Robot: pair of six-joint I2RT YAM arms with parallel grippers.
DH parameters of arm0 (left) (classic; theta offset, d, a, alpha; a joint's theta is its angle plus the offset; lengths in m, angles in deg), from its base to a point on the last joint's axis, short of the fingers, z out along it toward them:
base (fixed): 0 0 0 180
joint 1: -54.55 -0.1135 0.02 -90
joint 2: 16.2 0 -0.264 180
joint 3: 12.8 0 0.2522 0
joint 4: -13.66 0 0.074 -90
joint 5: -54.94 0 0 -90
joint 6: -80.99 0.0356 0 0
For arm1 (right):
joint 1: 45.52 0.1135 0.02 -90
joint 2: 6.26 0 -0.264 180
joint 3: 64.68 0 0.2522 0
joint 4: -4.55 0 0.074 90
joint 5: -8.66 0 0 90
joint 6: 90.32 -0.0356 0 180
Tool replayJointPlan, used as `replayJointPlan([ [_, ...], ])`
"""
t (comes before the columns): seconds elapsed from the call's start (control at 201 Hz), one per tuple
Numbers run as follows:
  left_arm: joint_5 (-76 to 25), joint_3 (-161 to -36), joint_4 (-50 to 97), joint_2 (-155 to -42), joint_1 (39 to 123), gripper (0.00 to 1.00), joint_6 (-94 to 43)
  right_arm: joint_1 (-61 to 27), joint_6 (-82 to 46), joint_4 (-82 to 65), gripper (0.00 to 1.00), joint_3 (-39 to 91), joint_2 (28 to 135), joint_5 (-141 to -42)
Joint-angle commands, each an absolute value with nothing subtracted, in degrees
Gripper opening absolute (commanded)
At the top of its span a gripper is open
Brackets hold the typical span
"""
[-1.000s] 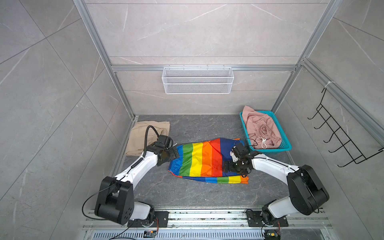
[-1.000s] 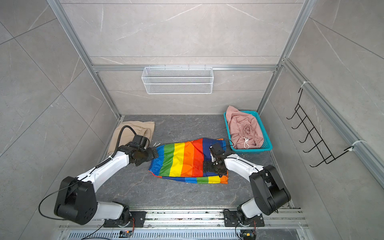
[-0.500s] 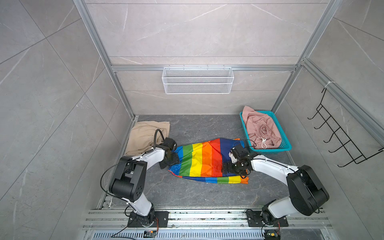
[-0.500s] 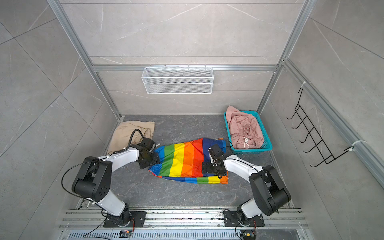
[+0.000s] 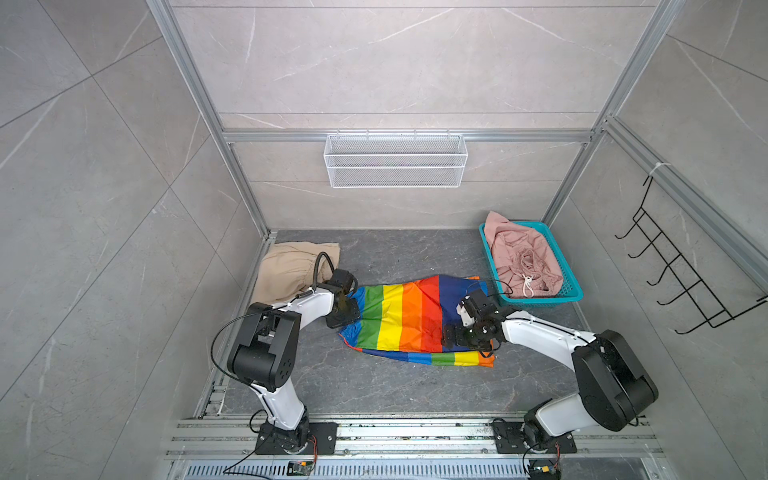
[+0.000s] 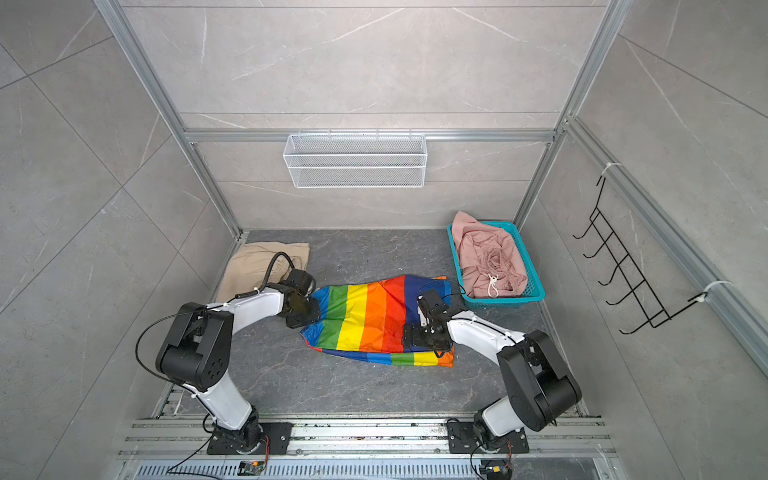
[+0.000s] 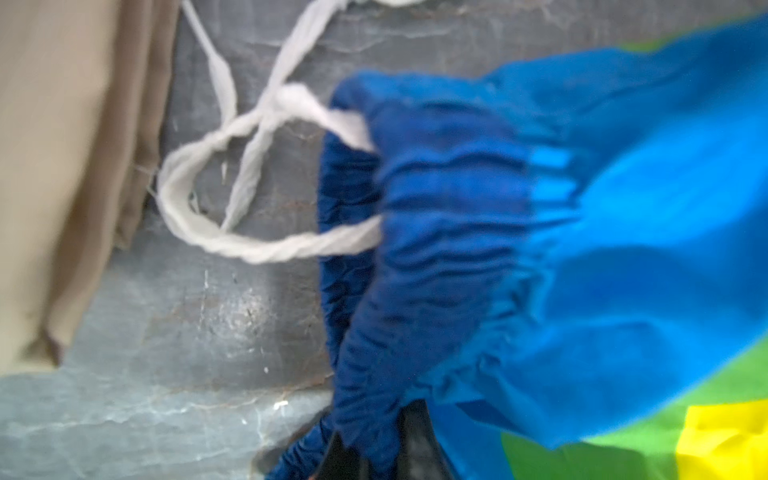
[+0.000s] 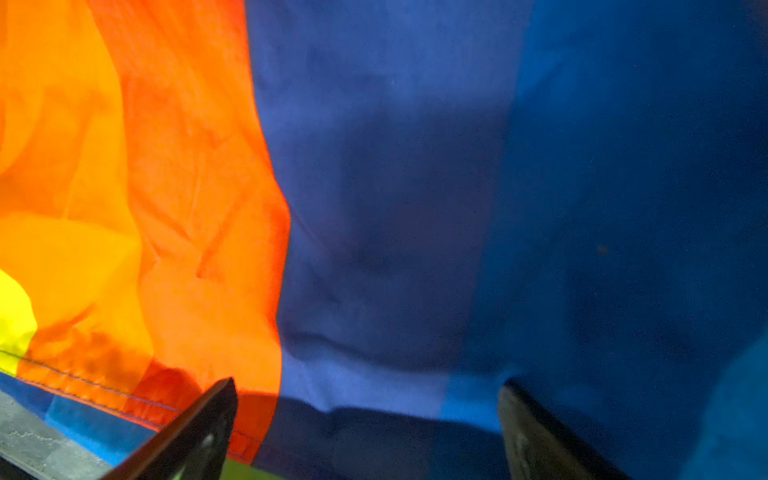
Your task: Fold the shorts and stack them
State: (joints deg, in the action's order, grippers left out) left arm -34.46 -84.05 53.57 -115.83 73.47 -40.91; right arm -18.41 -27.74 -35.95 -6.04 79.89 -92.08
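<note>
On the grey surface (image 5: 374,390), in both top views, the rainbow-striped shorts (image 5: 399,320) lie spread between the arms.

Left wrist view: the left end effector (image 7: 374,453) is pinching the blue waistband (image 7: 436,249).

Right wrist view: the right end effector (image 8: 370,419) stands spread over the blue stripe. It should grip there before any lift, and both edges should rise level.

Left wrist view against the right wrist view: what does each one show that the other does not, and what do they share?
Only the left wrist view: the beige shorts, a white drawstring, and the left pincer shut on the gathered blue waistband. Only the right wrist view: an orange stripe and the right pincer, open over the cloth. Both: the rainbow shorts and the grey floor.
</note>
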Motion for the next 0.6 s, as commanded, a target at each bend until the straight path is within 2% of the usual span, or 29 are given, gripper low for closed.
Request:
replayJointPlan([
  [0.0, -34.6, -81.7, 57.8, -117.8, 73.4, 0.00, -40.0, -18.1, -28.9, -35.8, 1.00, -6.4, 80.7, -92.5],
  [0.319, -46.8, -94.1, 76.6, -111.1, 73.4, 0.00, -35.8, -18.0, -28.9, -37.4, 0.99, -3.8, 81.3, -91.7],
  [0.508, -50.4, -101.1, 83.5, -108.6, 73.4, 0.00, -33.7, -16.1, -29.6, -40.9, 0.99, 2.3, 79.0, -89.9],
  [0.593, -51.2, -103.7, 85.3, -107.6, 73.4, 0.00, -33.0, -15.7, -31.0, -40.7, 0.99, 5.7, 78.6, -92.3],
])
